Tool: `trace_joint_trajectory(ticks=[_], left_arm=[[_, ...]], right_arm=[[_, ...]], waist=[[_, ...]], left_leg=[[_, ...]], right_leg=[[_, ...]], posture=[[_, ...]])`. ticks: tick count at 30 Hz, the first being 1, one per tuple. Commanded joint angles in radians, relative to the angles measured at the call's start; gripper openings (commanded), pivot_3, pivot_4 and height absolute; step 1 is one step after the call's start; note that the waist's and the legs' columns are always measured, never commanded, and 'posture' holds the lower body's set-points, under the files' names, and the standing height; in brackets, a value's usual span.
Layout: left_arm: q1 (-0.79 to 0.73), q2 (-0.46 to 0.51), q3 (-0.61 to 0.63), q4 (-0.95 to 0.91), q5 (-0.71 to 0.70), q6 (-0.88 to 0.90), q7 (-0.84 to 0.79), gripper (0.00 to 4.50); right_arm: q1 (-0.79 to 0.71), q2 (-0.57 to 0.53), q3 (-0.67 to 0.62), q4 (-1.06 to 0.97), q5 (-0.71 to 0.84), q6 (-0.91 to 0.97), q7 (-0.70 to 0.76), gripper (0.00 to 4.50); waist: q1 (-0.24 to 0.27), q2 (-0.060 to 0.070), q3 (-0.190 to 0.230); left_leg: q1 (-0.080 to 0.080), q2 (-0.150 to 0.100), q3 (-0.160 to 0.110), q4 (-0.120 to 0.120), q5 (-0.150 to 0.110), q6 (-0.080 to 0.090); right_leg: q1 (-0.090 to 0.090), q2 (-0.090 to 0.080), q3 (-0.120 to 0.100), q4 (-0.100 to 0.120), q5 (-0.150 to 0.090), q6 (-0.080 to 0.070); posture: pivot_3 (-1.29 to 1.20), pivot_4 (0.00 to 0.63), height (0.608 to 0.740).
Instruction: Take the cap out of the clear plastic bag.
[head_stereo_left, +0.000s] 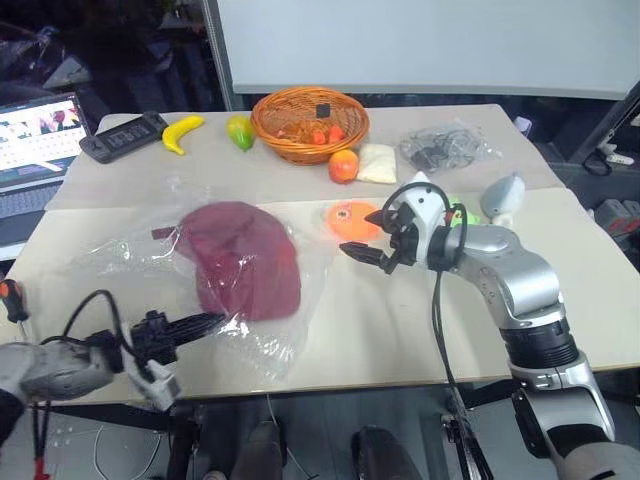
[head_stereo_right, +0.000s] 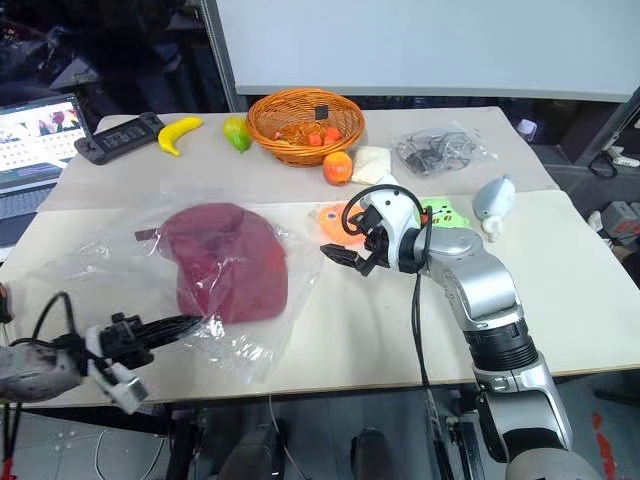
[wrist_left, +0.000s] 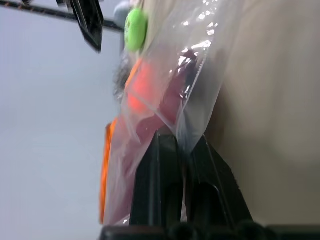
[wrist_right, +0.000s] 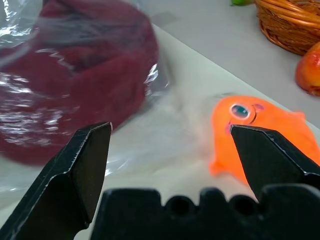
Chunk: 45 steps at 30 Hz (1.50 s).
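Observation:
The maroon cap (head_stereo_left: 245, 258) lies on the table inside the clear plastic bag (head_stereo_left: 270, 340), left of centre. At the table's near left corner, my left gripper (head_stereo_left: 203, 323) is shut on the bag's near edge. The left wrist view shows crinkled bag (wrist_left: 200, 65) film pinched between its closed fingers (wrist_left: 160, 165). My right gripper (head_stereo_left: 362, 235) hovers open just right of the bag, pointing toward the cap, with nothing between its fingers. In the right wrist view the cap (wrist_right: 75, 75) sits ahead under the plastic.
An orange fish plush (head_stereo_left: 350, 218) lies right beside my right gripper, with a green plush (head_stereo_left: 462, 214) and a grey one (head_stereo_left: 503, 196) behind the arm. Farther back are a wicker basket (head_stereo_left: 309, 122), a banana (head_stereo_left: 182, 132), fruit (head_stereo_left: 343, 165), a small bag of cables (head_stereo_left: 445, 150) and a laptop (head_stereo_left: 35, 140).

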Motion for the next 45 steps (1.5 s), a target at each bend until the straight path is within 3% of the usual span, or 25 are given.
trace_joint_trajectory(ticks=[1, 6, 14, 18, 19, 20, 28, 30, 33, 35, 38, 42, 45], left_arm=[[-0.163, 0.005, -0.029, 0.269, 0.123, 0.151, 0.020, 0.02], [-0.369, -0.061, -0.082, 0.549, 0.137, 0.390, -0.053, 0.02], [-0.482, -0.170, -0.150, 0.635, 0.121, 0.547, -0.175, 0.02], [-0.477, -0.181, -0.145, 0.635, 0.086, 0.542, -0.193, 0.02], [-0.475, -0.179, -0.146, 0.634, 0.079, 0.542, -0.196, 0.68], [-0.473, -0.177, -0.146, 0.633, 0.073, 0.544, -0.201, 0.89], [-0.413, -0.120, -0.106, 0.597, -0.022, 0.480, -0.244, 3.72], [-0.372, -0.098, -0.072, 0.553, -0.085, 0.435, -0.278, 4.46], [-0.247, -0.062, 0.025, 0.437, -0.299, 0.353, -0.424, 4.46], [-0.087, -0.015, 0.123, 0.240, -0.508, 0.378, -0.521, 4.46], [0.200, 0.038, 0.315, -0.098, -0.769, 0.551, -0.632, 4.46], [0.444, 0.039, 0.535, -0.355, -0.866, 0.719, -0.718, 4.46], [0.596, -0.003, 0.749, -0.651, -1.066, 0.951, -0.842, 4.46]], right_arm=[[-0.013, 0.006, -0.009, -0.027, -0.001, -0.028, -0.003, 4.50], [-0.014, 0.016, -0.006, -0.029, -0.001, -0.027, -0.003, 4.50], [-0.035, 0.019, -0.004, -0.008, -0.004, -0.034, 0.009, 4.50], [-0.043, 0.021, -0.002, 0.001, -0.006, -0.037, 0.009, 4.50], [-0.043, 0.021, -0.002, 0.002, -0.006, -0.037, 0.009, 4.50], [-0.043, 0.021, -0.002, 0.003, -0.006, -0.038, 0.009, 4.50], [-0.049, 0.031, 0.005, 0.017, -0.009, -0.047, 0.012, 4.50], [-0.052, 0.033, 0.007, 0.020, -0.010, -0.051, 0.015, 4.50], [-0.056, 0.034, 0.008, 0.025, -0.007, -0.057, 0.023, 4.50], [-0.061, 0.033, 0.010, 0.032, -0.008, -0.062, 0.033, 4.50], [-0.067, 0.038, 0.016, 0.046, -0.003, -0.067, 0.051, 4.50], [-0.074, 0.044, 0.029, 0.065, -0.008, -0.078, 0.069, 4.50], [-0.088, 0.050, 0.045, 0.092, -0.011, -0.090, 0.092, 4.50]], waist=[[0.005, 0.000, 0.000], [0.004, -0.004, 0.001], [0.003, -0.004, 0.001], [0.003, -0.005, 0.001], [0.003, -0.005, 0.001], [0.003, -0.005, 0.001], [-0.004, -0.005, 0.001], [-0.007, -0.005, 0.001], [-0.010, -0.005, 0.001], [-0.013, -0.005, 0.001], [-0.023, -0.006, 0.001], [-0.021, -0.007, 0.001], [-0.026, -0.008, 0.001]], left_leg=[[0.000, 0.000, 0.000, 0.000, 0.000, 0.000], [0.000, 0.000, 0.001, 0.002, 0.001, 0.000], [-0.003, 0.000, 0.002, 0.001, 0.001, 0.000], [-0.002, 0.000, 0.002, 0.003, 0.001, -0.001], [-0.002, 0.000, 0.002, 0.003, 0.001, -0.001], [-0.002, 0.000, 0.002, 0.003, 0.001, -0.001], [-0.003, 0.000, 0.002, 0.003, 0.001, -0.001], [-0.003, 0.000, 0.002, 0.003, 0.001, -0.001], [-0.003, 0.000, 0.002, 0.003, 0.001, -0.001], [-0.003, 0.001, 0.003, 0.002, 0.001, -0.001], [-0.003, 0.002, 0.002, 0.002, 0.001, -0.001], [-0.001, 0.003, 0.003, 0.002, 0.001, -0.001], [0.001, 0.005, 0.004, 0.002, 0.001, -0.001]], right_leg=[[0.000, 0.000, 0.000, 0.000, -0.001, 0.002], [0.000, 0.001, -0.001, 0.002, -0.005, 0.008], [-0.003, 0.000, -0.001, 0.004, -0.001, 0.002], [-0.002, 0.000, -0.001, 0.005, -0.002, 0.004], [-0.002, 0.000, -0.001, 0.005, -0.002, 0.004], [-0.002, 0.000, -0.001, 0.005, -0.001, 0.003], [-0.003, 0.000, -0.001, 0.005, 0.000, 0.002], [-0.003, 0.000, 0.000, 0.005, 0.000, 0.001], [-0.003, 0.000, 0.000, 0.005, 0.000, 0.001], [-0.003, -0.001, 0.000, 0.005, 0.000, 0.000], [-0.003, -0.001, 0.001, 0.005, 0.001, -0.001], [-0.001, -0.001, -0.001, 0.005, 0.001, -0.002], [0.001, 0.000, -0.001, 0.004, 0.001, -0.002]], posture=[[0.00, 0.150, 0.740], [0.00, 0.150, 0.740], [0.00, 0.150, 0.740], [0.00, 0.150, 0.740], [0.00, 0.150, 0.740], [0.00, 0.150, 0.740], [0.00, 0.150, 0.740], [0.00, 0.150, 0.740], [0.00, 0.150, 0.740], [0.00, 0.150, 0.740], [0.00, 0.150, 0.740], [0.00, 0.150, 0.740], [0.00, 0.150, 0.740]])
